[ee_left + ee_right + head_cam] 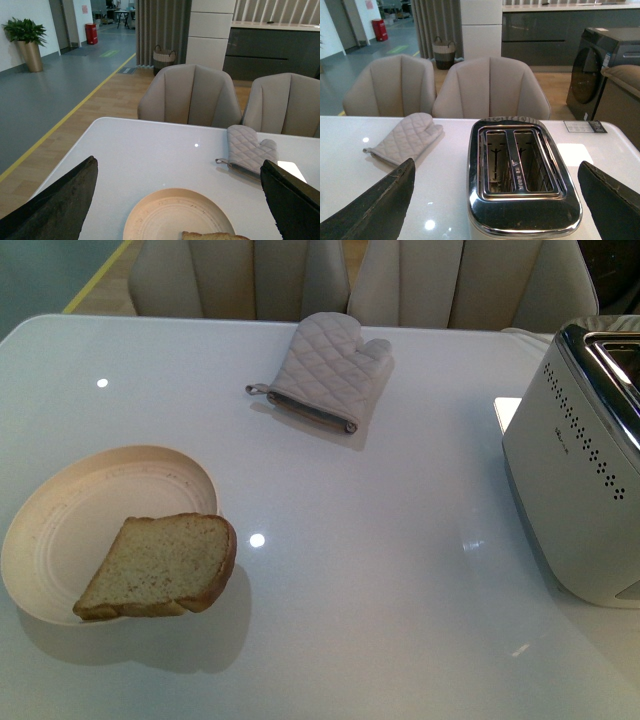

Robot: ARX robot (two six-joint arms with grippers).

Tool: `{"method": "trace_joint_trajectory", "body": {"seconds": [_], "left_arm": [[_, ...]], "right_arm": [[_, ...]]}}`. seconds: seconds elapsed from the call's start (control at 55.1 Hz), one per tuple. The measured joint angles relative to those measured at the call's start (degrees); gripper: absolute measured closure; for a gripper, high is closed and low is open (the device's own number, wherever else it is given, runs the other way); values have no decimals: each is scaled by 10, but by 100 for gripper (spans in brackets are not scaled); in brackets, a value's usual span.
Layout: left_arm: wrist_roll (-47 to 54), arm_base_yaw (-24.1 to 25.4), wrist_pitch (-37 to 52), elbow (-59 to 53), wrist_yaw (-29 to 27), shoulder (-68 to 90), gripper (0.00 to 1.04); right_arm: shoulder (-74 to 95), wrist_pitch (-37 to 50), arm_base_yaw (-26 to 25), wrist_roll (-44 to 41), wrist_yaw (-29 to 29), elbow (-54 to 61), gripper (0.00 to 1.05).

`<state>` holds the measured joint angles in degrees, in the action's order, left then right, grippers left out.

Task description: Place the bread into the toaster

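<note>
The bread (160, 565), a tan slice with a brown crust, lies on the near right edge of the round cream plate (60, 520) and hangs partly over it. Its top edge shows in the left wrist view (212, 235). The white toaster (580, 490) with a chrome top stands at the table's right edge; in the right wrist view (520, 170) both of its slots are empty. My left gripper (180, 200) is open, high up and short of the plate (165, 215). My right gripper (495, 200) is open, high up and short of the toaster. Neither gripper shows in the front view.
A grey quilted oven mitt (325, 370) lies at the back middle of the white table (380, 570). It also shows in the left wrist view (247, 150) and the right wrist view (405, 137). Beige chairs (250, 275) stand behind the table.
</note>
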<state>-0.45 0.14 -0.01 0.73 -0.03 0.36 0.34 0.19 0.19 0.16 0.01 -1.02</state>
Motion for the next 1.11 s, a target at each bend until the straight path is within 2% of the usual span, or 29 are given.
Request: {"method": "trace_joint_trajectory", "body": {"seconds": [0.671,0.744,0.816,0.853,0.98,1.107], "left_arm": [[-2,0,-5,1,2,3,7],[-69,3,-169,73,12,96,7],[-107,12,-270,117,19,177,7],[-115,20,-281,122,26,196,7],[-122,53,-245,134,59,256,7],[-103,95,-140,142,92,371,7]], "right_arm": [[0,0,0,0,0,0,9],[0,0,0,0,0,0,9],[0,0,0,0,0,0,9],[0,0,0,0,0,0,9],[0,0,0,0,0,0,9],[0,0,0,0,0,0,9]]}}
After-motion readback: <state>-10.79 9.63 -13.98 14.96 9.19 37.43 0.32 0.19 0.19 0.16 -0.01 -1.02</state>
